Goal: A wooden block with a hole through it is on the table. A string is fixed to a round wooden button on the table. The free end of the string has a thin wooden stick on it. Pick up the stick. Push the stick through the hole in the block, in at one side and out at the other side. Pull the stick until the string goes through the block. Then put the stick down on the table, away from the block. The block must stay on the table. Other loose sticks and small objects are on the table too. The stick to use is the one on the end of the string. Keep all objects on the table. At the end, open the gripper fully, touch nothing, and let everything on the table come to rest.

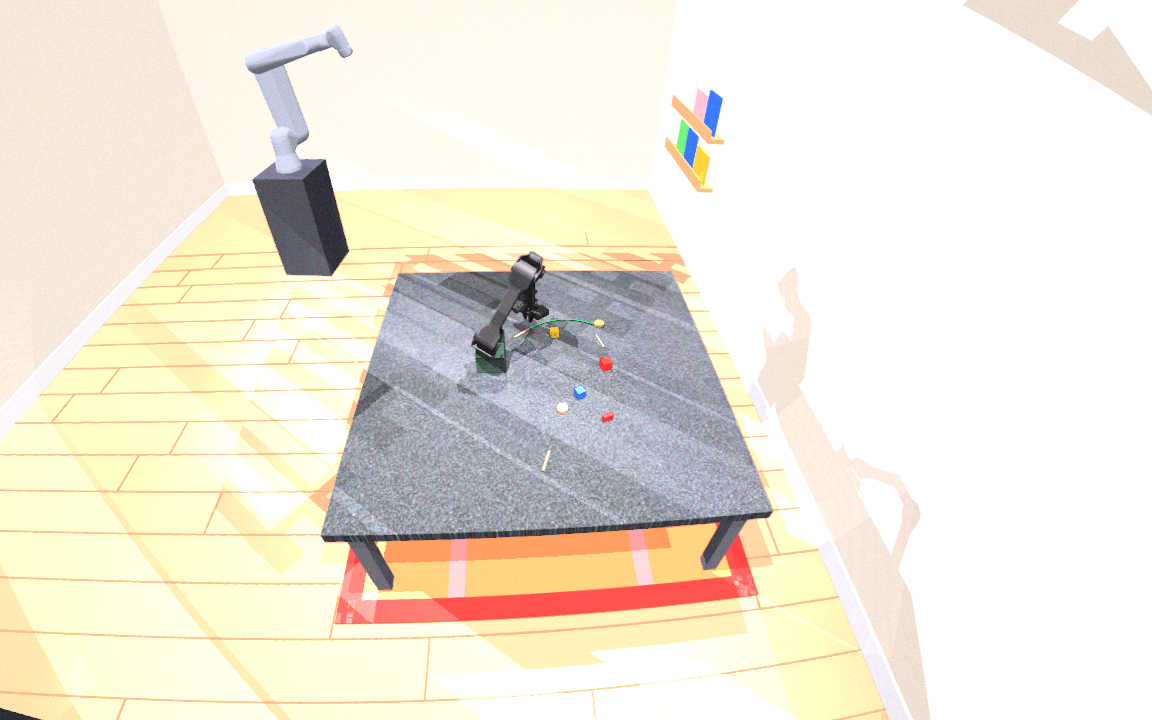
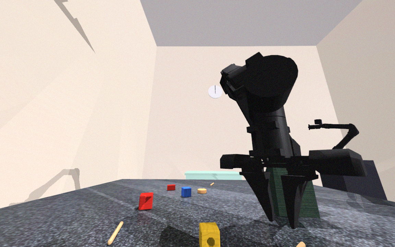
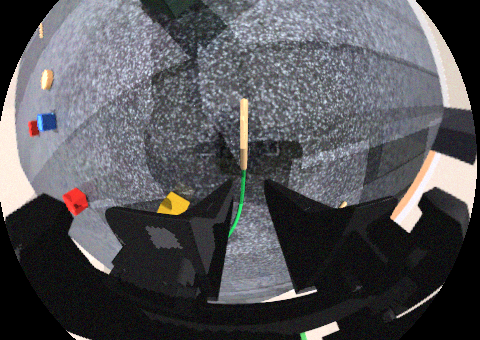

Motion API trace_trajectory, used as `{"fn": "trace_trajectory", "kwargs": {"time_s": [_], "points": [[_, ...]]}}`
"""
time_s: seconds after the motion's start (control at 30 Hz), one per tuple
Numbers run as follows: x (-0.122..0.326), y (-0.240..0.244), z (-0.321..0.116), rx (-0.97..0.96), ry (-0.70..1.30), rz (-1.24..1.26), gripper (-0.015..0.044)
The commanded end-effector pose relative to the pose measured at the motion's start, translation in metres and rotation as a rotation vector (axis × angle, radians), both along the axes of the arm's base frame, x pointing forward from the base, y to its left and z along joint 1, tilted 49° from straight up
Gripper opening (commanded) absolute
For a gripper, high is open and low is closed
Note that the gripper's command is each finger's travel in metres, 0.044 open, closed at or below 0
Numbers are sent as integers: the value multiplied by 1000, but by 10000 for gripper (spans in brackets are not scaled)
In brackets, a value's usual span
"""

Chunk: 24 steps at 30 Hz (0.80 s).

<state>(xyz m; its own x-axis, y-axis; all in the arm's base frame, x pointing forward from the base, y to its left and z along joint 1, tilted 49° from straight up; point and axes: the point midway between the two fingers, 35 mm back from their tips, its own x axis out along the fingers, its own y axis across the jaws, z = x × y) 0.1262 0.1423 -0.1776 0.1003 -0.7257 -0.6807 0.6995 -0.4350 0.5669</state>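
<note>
My gripper [image 1: 530, 318] [image 2: 282, 224] [image 3: 248, 184] is partly open and empty, pointing down above the table near the tethered stick. The tethered stick [image 1: 521, 334] [image 3: 244, 125] lies on the table; only its free end [image 2: 300, 244] shows in the exterior view. In the wrist view it lies just ahead of the gap between the fingertips. The green string [image 1: 571, 319] [image 3: 242, 197] curves from its end to the button [image 1: 599, 323], which the wrist view hides. The yellow block [image 1: 554, 332] [image 2: 209, 228] [image 3: 174, 203] stands on the table beside the string; its dark hole shows in the exterior view.
A loose stick [image 1: 600, 341] [image 2: 115, 232] and a red block [image 1: 605, 364] [image 2: 146, 201] [image 3: 75, 201] lie past the yellow block. A blue block [image 1: 579, 393], small red block [image 1: 607, 417], round disc [image 1: 562, 408] and another stick [image 1: 546, 460] lie farther. One more stick [image 3: 343, 205] shows beyond a finger.
</note>
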Motion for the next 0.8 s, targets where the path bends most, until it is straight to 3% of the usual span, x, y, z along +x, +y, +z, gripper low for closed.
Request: {"fn": "trace_trajectory", "kwargs": {"time_s": [0.0,0.77], "points": [[1,-9,-6,-10,4,5,123],[4,-37,-30,-12,3,5,123]]}}
